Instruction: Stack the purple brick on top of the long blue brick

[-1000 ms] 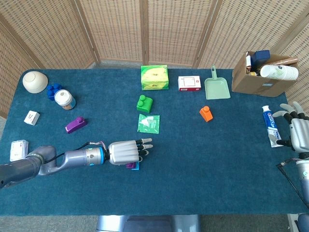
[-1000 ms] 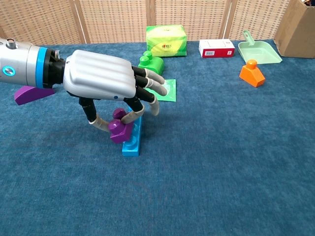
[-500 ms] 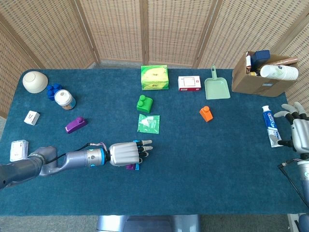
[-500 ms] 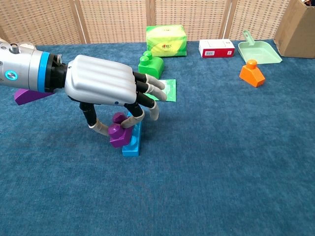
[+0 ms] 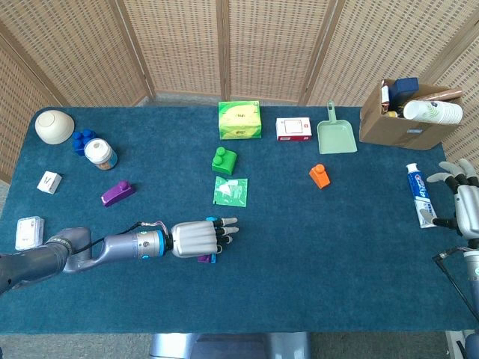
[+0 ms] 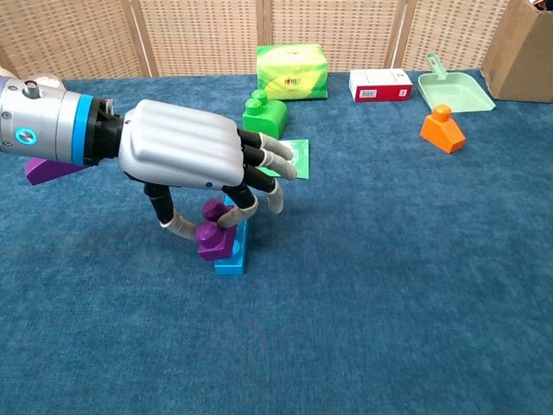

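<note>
Lowered since a second ago, my left robot hand (image 6: pixel 194 164) pinches the purple brick (image 6: pixel 217 237) against the long blue brick (image 6: pixel 233 242) on the desk (image 6: pixel 389 285); seating looks close, not pressed home

The left arm reaches low across the table from the left, its left hand (image 6: pixel 194 160) palm down with fingers curled in a pinch, while the right hand (image 5: pixel 465 207) hangs spread at the right edge.

purple brick (image 6: pixel 213 235), blue brick (image 6: pixel 232 255), silver hand (image 6: pixel 194 160), teal table (image 6: pixel 389 259)
</note>
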You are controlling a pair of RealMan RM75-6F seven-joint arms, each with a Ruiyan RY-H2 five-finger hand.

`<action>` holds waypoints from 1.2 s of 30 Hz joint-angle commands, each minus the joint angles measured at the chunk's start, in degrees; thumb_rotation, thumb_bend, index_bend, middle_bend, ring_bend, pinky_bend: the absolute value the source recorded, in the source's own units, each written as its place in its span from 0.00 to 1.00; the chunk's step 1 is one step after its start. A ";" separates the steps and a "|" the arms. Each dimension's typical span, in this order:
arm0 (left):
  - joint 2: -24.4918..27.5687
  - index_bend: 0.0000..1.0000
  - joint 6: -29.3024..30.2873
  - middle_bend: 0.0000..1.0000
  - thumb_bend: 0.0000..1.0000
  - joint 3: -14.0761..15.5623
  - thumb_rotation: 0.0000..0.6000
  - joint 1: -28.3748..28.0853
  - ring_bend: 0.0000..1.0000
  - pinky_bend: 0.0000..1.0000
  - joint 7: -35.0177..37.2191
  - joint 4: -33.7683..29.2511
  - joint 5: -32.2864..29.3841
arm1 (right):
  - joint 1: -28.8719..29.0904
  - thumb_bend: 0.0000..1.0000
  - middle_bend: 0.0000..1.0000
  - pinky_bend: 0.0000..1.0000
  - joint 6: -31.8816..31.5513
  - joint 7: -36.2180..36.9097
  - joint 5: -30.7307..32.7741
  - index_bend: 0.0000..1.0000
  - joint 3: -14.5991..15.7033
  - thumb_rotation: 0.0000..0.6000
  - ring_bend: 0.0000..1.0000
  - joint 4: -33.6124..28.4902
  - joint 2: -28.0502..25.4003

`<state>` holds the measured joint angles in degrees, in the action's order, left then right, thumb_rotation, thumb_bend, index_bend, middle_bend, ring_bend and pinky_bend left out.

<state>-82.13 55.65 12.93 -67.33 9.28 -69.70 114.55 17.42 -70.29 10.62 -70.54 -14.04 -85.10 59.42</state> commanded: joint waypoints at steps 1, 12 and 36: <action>0.03 0.53 -0.10 0.24 0.32 0.04 1.00 -0.07 0.09 0.00 -0.21 -0.15 -0.04 | -0.04 0.16 0.18 0.19 0.00 0.14 -0.05 0.34 -0.02 1.00 0.00 0.01 -0.03; 0.54 0.38 -1.55 0.21 0.32 -0.42 1.00 -0.04 0.06 0.00 -1.60 -1.38 -1.53 | -0.11 0.16 0.18 0.19 0.14 0.45 -0.12 0.34 -0.01 1.00 0.00 0.31 0.08; 8.01 0.26 6.90 0.15 0.31 -2.25 0.97 8.24 0.05 0.00 -3.69 -10.47 -7.28 | 0.55 0.16 0.18 0.19 0.50 -0.80 -0.04 0.34 -0.28 1.00 0.00 -0.29 0.71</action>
<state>-74.92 62.29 10.50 -59.94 5.91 -79.17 107.90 17.93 -69.82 9.85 -70.57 -14.32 -85.37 60.09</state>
